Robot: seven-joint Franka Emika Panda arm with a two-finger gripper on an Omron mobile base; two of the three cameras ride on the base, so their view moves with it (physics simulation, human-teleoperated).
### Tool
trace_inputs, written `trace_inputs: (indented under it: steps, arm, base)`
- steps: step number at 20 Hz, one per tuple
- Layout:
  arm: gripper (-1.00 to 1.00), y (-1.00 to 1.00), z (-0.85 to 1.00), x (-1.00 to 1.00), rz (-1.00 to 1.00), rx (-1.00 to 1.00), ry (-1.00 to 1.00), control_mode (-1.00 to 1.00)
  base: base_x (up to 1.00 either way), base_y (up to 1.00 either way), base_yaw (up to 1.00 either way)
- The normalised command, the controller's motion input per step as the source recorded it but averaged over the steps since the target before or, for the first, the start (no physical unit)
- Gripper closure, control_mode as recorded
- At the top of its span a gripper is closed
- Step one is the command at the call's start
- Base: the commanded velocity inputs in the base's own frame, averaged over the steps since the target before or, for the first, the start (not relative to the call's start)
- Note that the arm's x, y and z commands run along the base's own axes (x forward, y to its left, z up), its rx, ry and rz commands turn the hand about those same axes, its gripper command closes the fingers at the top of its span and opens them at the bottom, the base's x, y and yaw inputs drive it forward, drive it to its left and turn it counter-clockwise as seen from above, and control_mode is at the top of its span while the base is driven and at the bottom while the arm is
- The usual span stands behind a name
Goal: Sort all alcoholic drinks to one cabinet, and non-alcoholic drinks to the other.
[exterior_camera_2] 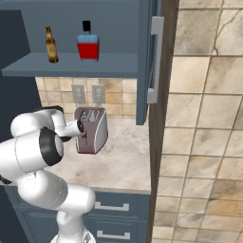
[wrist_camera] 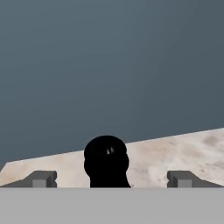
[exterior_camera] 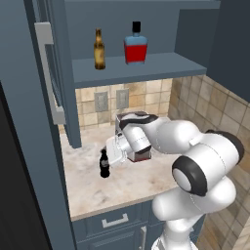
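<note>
The gripper (wrist_camera: 109,179) stands wide, its two fingertips (wrist_camera: 41,179) spread far to either side and holding nothing. Between them, in the hand view, rises the black rounded top of the cola bottle (wrist_camera: 106,161), centred in the gap with clear space on each side, so neither fingertip touches it. In the left base view the gripper (exterior_camera: 108,155) is low over the counter (exterior_camera: 97,188), pointing sideways at the cola bottle (exterior_camera: 104,164), which stands upright on the marble just ahead of the hand. Whether the fingers already reach past the bottle's sides cannot be told from that view. Behind the hand, toward the tiled back wall, sits the toaster (exterior_camera_2: 91,129), partly covered by the forearm in the left base view and plainer in the right base view. High above the gripper, on the shelf (exterior_camera: 132,68) of the open cabinet, the beer bottle (exterior_camera: 99,50) and the red bottle (exterior_camera: 135,45) stand upright, near each other but apart; the right base view shows the same pair, beer bottle (exterior_camera_2: 51,44) and red bottle (exterior_camera_2: 88,42). Beyond the cola bottle from the hand hangs the open cabinet door (exterior_camera: 68,73). Below the counter's edge a drawer (exterior_camera: 114,220) faces front.
</note>
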Motion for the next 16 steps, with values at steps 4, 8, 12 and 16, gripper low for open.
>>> trace_inputs:
  steps: [4,8,12,16]
  arm:
    - [1.0,0.03,-0.1,0.02,0.01,0.0,0.01,-1.0]
    - [1.0,0.0,-0.04,0.0,0.0,0.0,0.03,-1.0]
    - [1.0,0.0,0.03,0.0,0.0,0.02,0.0,-1.0]
    - [1.0,0.0,0.47,-0.11,0.0,0.03,-0.01,-1.0]
  base:
    - [0.0,0.0,0.0]
    - [0.0,0.0,0.0]
    - [0.0,0.0,0.0]
    - [0.0,0.0,0.0]
